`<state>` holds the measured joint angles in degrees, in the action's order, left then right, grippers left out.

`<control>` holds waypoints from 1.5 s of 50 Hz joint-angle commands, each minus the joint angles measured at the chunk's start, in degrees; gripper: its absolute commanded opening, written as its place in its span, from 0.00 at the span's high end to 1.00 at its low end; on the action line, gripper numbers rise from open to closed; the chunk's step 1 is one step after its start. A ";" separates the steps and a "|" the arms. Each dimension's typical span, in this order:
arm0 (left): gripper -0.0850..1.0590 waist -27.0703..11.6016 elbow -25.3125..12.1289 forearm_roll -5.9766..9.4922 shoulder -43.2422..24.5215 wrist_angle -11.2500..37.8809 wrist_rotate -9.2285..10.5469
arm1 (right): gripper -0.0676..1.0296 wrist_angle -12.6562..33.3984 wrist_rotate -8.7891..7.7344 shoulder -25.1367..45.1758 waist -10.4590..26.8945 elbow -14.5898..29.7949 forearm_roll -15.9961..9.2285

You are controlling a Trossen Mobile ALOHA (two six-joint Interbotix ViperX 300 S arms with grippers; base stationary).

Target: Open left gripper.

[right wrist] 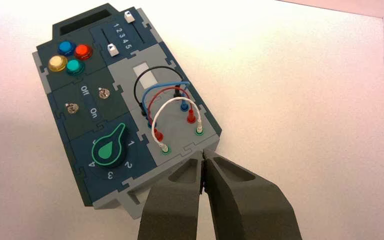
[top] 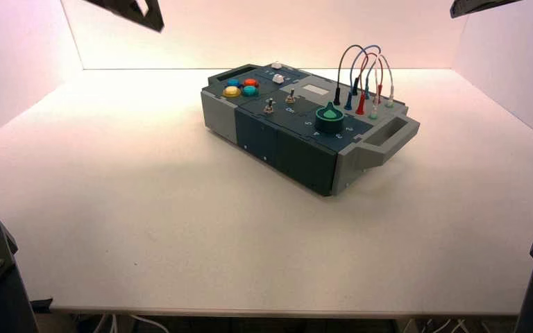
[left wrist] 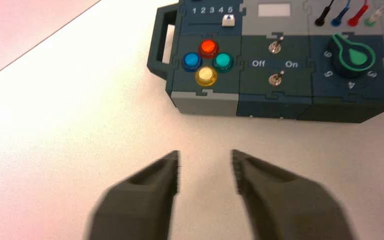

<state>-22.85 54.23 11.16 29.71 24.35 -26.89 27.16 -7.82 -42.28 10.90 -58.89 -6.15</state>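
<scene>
The left gripper (left wrist: 205,172) hung above the bare white table (left wrist: 70,150), short of the box (left wrist: 275,105), its matte dark wedge fingers (left wrist: 145,195) parted with a clear gap and nothing between them. The box was blocky, grey and dark blue, with glossy round buttons (left wrist: 206,62) and a green knob (left wrist: 355,56). The right gripper (right wrist: 203,172) hovered over the box's handle end, its fingers pressed nearly together.

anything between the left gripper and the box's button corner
Nothing: in the left wrist view only bare white table separates the open left gripper from the box.
</scene>
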 commanded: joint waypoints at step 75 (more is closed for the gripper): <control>0.03 -0.09 1.49 -0.09 -0.35 -4.22 0.70 | 0.96 -0.44 0.09 1.14 0.09 0.79 -0.09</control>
<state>-22.85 56.34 11.16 29.27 20.39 -26.19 27.07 -7.82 -41.04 10.81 -59.15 -6.06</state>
